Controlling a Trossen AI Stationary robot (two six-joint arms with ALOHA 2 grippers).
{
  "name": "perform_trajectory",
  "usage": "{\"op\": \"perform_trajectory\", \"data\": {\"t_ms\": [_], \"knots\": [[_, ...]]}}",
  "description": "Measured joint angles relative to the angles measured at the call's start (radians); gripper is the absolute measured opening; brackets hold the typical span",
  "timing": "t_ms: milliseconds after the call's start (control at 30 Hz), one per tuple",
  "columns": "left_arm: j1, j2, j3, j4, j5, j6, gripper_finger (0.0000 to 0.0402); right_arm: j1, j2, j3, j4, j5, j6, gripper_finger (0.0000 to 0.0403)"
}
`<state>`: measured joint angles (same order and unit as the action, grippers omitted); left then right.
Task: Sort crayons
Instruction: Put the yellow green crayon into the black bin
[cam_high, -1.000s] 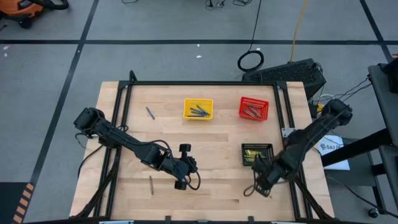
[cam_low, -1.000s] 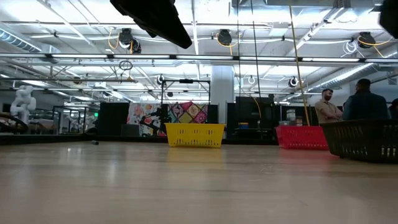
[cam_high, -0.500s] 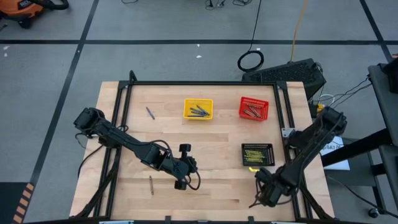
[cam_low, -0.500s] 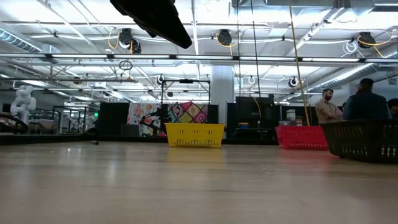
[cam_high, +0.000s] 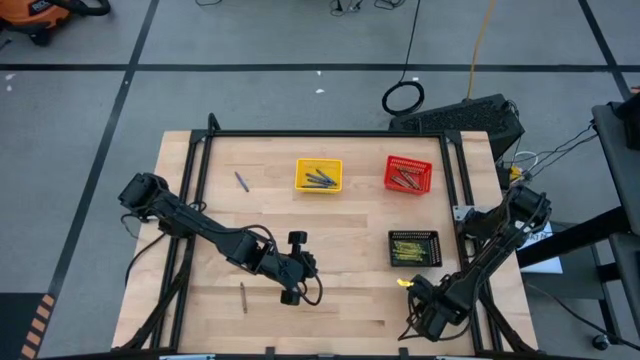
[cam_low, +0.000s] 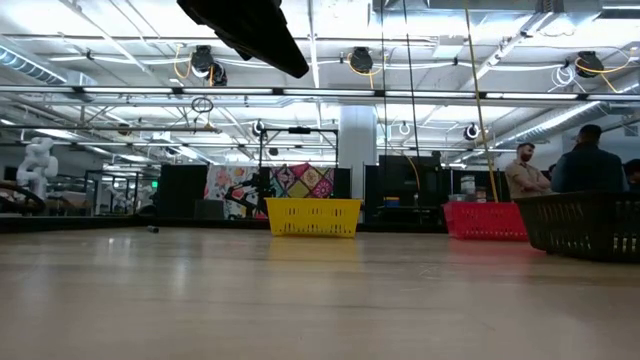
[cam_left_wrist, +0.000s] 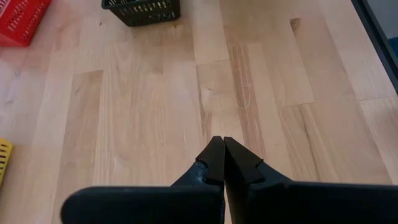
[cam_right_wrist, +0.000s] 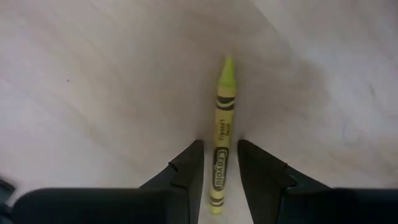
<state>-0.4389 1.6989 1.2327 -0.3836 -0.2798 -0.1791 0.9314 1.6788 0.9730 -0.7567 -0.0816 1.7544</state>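
**Yellow crayon between the right fingers near the table's front edge**

Wooden planks of the table (cam_high: 350, 240) carry three mesh baskets: a yellow basket (cam_high: 319, 175) holding blue-grey crayons (cam_high: 320, 179), a red basket (cam_high: 408, 174), and a black basket (cam_high: 414, 248) filled with yellow-olive sticks. We see the yellow crayon (cam_right_wrist: 221, 134) in the right wrist view lying lengthwise between the fingers (cam_right_wrist: 186, 168), its long axis in line with them and its tip pointing away from the wrist. The right gripper (cam_high: 408, 285) sits just in front of the black basket, its jaws narrowly parted on either side of the crayon; we cannot tell whether they touch it. The left gripper (cam_left_wrist: 219, 152) hovers over bare wood at mid-table, fingers pressed together and empty. Two loose crayons remain: one (cam_high: 241, 181) near the far left, one (cam_high: 243, 297) near the front left. Open board lies between them.
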Motion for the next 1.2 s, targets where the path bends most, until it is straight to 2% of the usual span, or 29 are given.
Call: {"op": "perform_trajectory", "data": {"t_ms": [367, 433, 533, 600, 867, 1200], "knots": [[0.0, 0.0, 0.0, 0.004, 0.0, 0.0, 0.0, 0.0, 0.114, 0.003, -0.022, -0.021, -0.112, 0.0085], [0.0, 0.0, 0.0, 0.007, 0.0, 0.0, 0.0, -0.001, 0.128, 0.004, -0.023, -0.043, -0.115, 0.007], [0.0, 0.0, 0.0, 0.008, 0.0, 0.0, 0.0, -0.002, 0.131, 0.005, -0.014, -0.045, -0.115, 0.0027], [0.0, 0.0, 0.0, 0.008, 0.0, 0.0, 0.0, -0.002, 0.124, 0.004, -0.014, -0.045, -0.115, 0.0009], [0.0, 0.0, 0.0, 0.006, 0.0, 0.001, 0.0, -0.001, 0.073, 0.0, 0.005, -0.046, -0.121, 0.0003], [0.0, 0.0, 0.0, -0.001, 0.0, 0.0, 0.0, 0.001, -0.111, -0.003, -0.067, 0.032, -0.125, 0.0001]]}}
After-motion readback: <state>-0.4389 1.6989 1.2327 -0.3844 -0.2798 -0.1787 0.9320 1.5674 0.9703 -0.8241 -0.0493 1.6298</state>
